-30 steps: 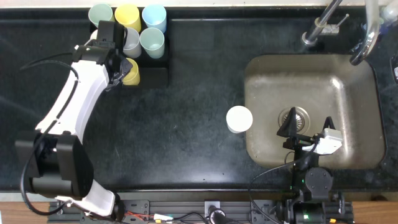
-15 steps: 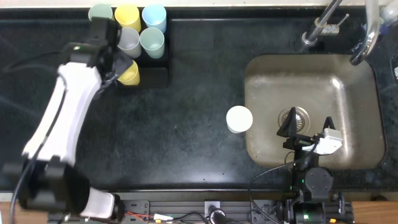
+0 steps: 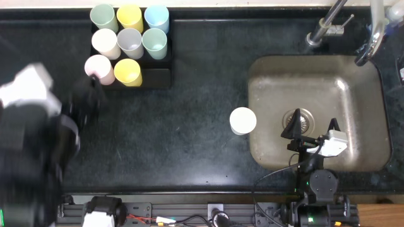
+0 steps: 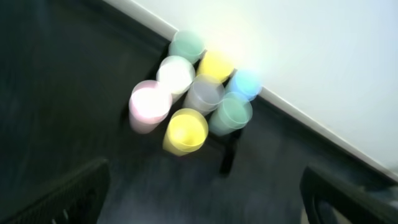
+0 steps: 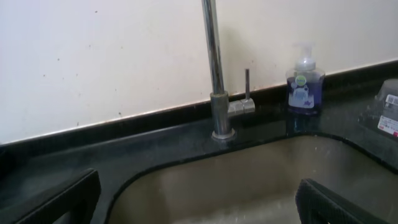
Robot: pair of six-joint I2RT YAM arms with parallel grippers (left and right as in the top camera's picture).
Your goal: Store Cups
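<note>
A black rack [image 3: 158,77] at the counter's back left holds several upright cups: green, yellow and blue in the far row, cream, grey and teal in the middle. A pink cup [image 3: 99,68] and a yellow cup [image 3: 127,72] stand in the near row. The left wrist view looks down on the pink cup [image 4: 148,104] and the others. My left gripper [image 3: 84,102] is open and empty, just beside the rack at the left. A lone white cup [image 3: 243,120] stands on the counter by the sink. My right gripper [image 3: 295,128] rests open over the sink.
The steel sink [image 3: 353,69] takes up the right side, with a faucet [image 5: 214,74] and a soap bottle [image 5: 304,84] behind it. Dark counter [image 3: 189,145] stretches between the rack and the sink.
The left arm has pulled back fast from the rack toward the near left. The pink cup, hidden under the gripper before, now stands free beside the yellow one. The right arm has not moved.
</note>
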